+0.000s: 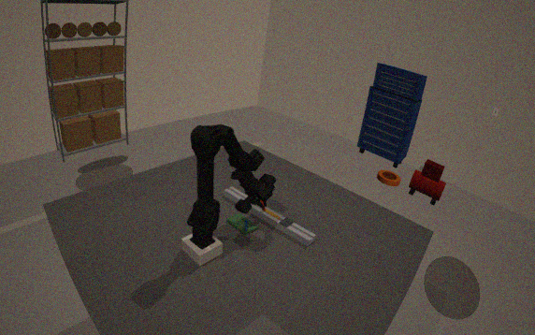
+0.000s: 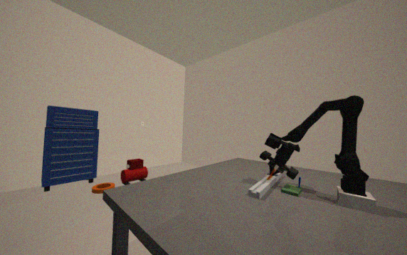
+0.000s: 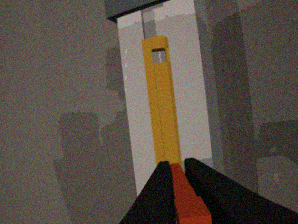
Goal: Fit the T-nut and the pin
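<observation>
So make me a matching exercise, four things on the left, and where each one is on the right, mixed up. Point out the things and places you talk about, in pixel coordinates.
Things
1. Orange handle (image 2: 271, 174) (image 3: 187, 192)
2. Blue pin (image 1: 246, 225) (image 2: 299, 182)
3. Dark bracket (image 1: 285, 222) (image 3: 131, 7)
4. Red machine (image 1: 427, 183) (image 2: 134, 174)

Places
A. On the aluminum rail (image 1: 303, 233) (image 2: 257, 191) (image 3: 192, 115)
B. Beside the orange ring (image 1: 380, 177) (image 2: 95, 189)
C. Between the gripper's (image 3: 177, 161) fingers
D. Upright at the green tray (image 1: 235, 224) (image 2: 291, 191)

Pairs: 1-C, 2-D, 3-A, 4-B

Grey tbl (image 1: 327, 281) (image 2: 267, 221) w/ alu rail (image 1: 305, 235) (image 2: 259, 191) (image 3: 192, 110), grn tray (image 1: 235, 223) (image 2: 290, 190)
</observation>
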### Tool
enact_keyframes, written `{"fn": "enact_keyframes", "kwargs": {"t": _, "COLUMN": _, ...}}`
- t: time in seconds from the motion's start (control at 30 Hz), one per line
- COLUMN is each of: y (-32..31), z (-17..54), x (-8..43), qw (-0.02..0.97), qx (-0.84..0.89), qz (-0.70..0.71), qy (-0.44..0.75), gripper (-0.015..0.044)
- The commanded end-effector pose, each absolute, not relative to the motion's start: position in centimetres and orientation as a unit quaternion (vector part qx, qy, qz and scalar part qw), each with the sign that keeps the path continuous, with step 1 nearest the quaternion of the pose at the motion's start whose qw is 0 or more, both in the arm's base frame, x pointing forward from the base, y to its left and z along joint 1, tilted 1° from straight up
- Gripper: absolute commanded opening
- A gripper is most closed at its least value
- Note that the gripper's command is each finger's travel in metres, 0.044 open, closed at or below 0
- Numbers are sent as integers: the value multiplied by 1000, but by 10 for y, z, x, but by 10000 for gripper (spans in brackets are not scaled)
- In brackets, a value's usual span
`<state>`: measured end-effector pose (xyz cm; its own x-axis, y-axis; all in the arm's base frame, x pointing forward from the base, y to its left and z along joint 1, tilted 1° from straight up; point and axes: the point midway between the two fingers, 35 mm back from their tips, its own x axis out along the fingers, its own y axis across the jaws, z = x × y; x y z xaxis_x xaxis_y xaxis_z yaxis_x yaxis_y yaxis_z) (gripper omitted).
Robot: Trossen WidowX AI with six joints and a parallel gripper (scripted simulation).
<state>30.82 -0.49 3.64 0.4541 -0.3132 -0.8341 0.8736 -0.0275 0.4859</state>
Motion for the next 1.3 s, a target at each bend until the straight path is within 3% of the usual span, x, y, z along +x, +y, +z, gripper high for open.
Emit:
{"fn": "enact_keyframes", "kwargs": {"t": 0.0, "y": -4, "z": 37, "x": 310, "qw": 647, "qx": 553, "qz": -458, "qy": 255, "gripper": -150}}
{"fn": "enact_keyframes", "kwargs": {"t": 1.27, "y": -5, "z": 39, "x": 314, "qw": 636, "qx": 534, "qz": -481, "qy": 281, "gripper": -150}}
